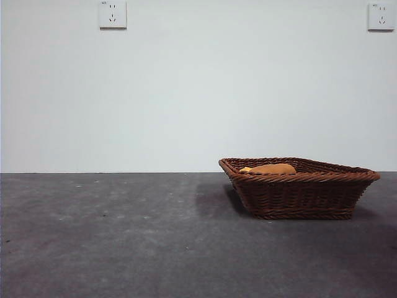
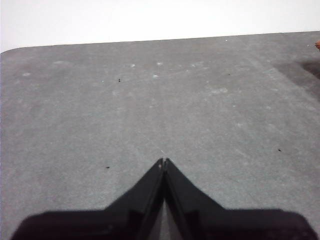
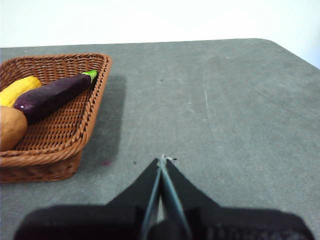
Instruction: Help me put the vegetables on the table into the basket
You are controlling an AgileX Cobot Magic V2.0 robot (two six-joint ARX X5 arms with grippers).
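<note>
The dark-brown wicker basket [image 1: 298, 195] stands on the grey table [image 1: 124, 236] at the right. In the right wrist view the basket [image 3: 75, 135] holds the dark-purple eggplant [image 3: 52, 97], the yellow-orange vegetable [image 3: 17, 90] and the tan-brown potato [image 3: 10, 127]. In the front view only the potato's top [image 1: 273, 169] and a bit of the yellow-orange vegetable show over the rim. My right gripper [image 3: 162, 160] is shut and empty over bare table beside the basket. My left gripper [image 2: 163, 161] is shut and empty over bare table, far from the basket.
A white wall with two sockets [image 1: 112, 13] [image 1: 381, 15] stands behind the table. The table's far edge and a rounded corner [image 3: 270, 42] show in the right wrist view. A sliver of the basket [image 2: 317, 45] shows in the left wrist view.
</note>
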